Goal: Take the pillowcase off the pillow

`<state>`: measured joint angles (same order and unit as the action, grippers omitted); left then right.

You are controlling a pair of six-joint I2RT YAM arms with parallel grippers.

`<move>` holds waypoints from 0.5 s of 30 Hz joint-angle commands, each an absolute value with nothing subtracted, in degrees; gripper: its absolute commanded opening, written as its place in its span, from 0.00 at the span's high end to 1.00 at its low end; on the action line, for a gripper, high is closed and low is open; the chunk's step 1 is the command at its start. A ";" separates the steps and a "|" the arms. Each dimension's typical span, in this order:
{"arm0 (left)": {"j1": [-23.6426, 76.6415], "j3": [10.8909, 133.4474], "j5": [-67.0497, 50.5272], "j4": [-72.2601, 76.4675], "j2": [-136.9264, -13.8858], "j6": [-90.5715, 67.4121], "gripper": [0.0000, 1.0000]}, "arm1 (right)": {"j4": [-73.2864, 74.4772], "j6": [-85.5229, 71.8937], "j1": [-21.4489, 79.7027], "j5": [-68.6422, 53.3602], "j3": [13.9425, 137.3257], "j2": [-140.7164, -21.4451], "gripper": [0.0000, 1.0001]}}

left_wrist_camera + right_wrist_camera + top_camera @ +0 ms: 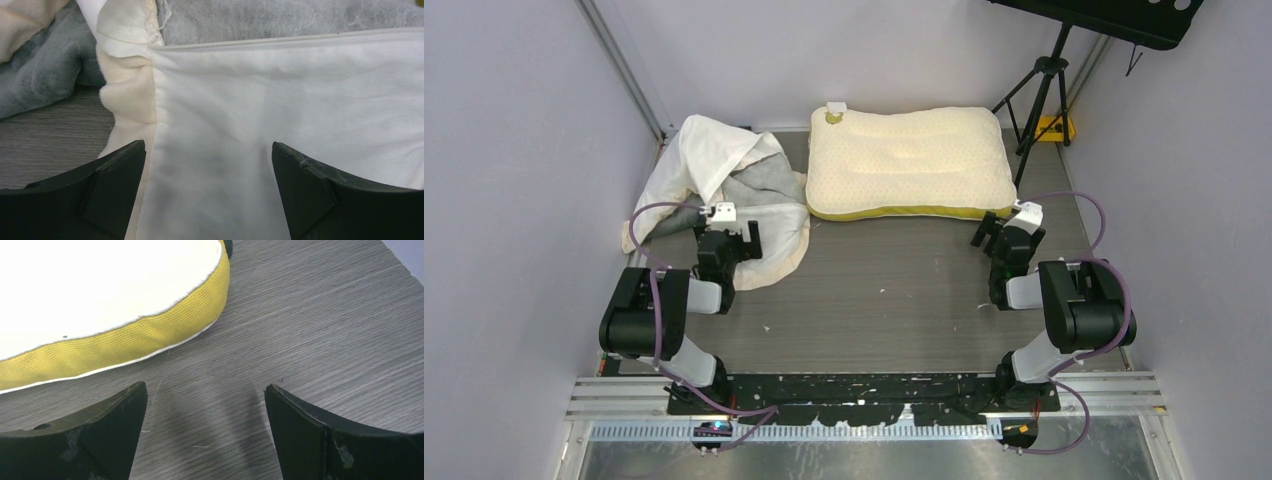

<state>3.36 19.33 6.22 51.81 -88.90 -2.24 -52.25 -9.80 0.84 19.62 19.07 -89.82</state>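
Note:
The pillowcase (724,185) lies crumpled at the back left of the table, cream side mostly up, some dark grey showing. It is off the pillow (906,160), a pale-yellow dotted cushion lying bare at the back middle. My left gripper (724,232) is open and empty just over the pillowcase's near part; the left wrist view shows white fabric (280,100) between the spread jaws and the frill (130,95). My right gripper (1004,228) is open and empty over bare table by the pillow's near right corner; its yellow side band (125,340) shows in the right wrist view.
A black tripod (1039,90) stands at the back right beside the pillow, with a yellow object (1052,127) at its foot. Grey walls close in left, back and right. The wood-grain table (884,290) lies between the arms.

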 commanded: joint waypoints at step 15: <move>3.41 21.18 4.44 53.00 -88.54 -0.26 0.00 | -55.72 -9.08 0.79 20.04 19.78 -89.13 0.08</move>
<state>3.36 19.81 4.69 51.46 -88.90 -1.02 -52.27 -9.78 0.84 19.62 19.07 -89.82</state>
